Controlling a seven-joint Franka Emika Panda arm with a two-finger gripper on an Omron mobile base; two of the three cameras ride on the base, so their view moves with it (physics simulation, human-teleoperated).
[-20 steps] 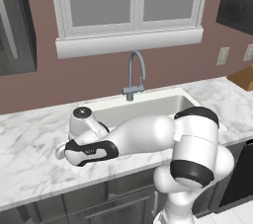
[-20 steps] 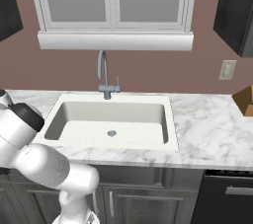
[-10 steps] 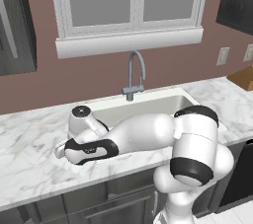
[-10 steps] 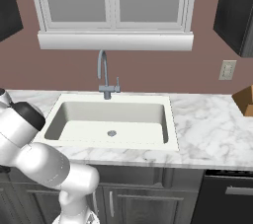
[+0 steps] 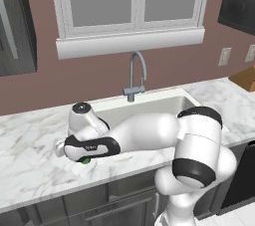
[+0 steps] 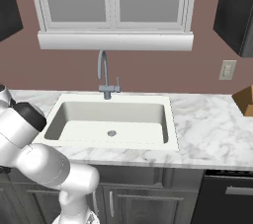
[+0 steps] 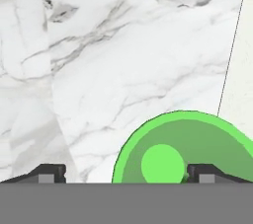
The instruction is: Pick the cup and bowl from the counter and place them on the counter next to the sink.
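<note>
- My gripper [image 7: 122, 171] hangs low over the counter [image 5: 30, 160], left of the sink [image 5: 149, 110], pointing straight down.
- Jaws stand wide apart; one tip sits far out on bare marble, the other at the cup [image 7: 185, 151]. Nothing is clamped between them.
- The cup is green and round, seen from above: bright rim, darker inside wall, bright round floor. It stands upright on the counter, mouth up.
- Key relation: the cup is not centred between my tips. It lies off toward the sink-side tip in the hand view, and that tip overlaps its rim; I cannot tell whether it touches.
- A round cup has no long axis, so jaw heading does not matter here.
- In the left base view a sliver of green [image 5: 85, 160] peeks out under my hand, just beside the sink's left edge, near the front of the counter.
- Judgement: the cup is set down next to the sink, so its half of the task looks done; a straight lift should clear it, minding the near tip.
- Bowl: not located in these views.
</note>
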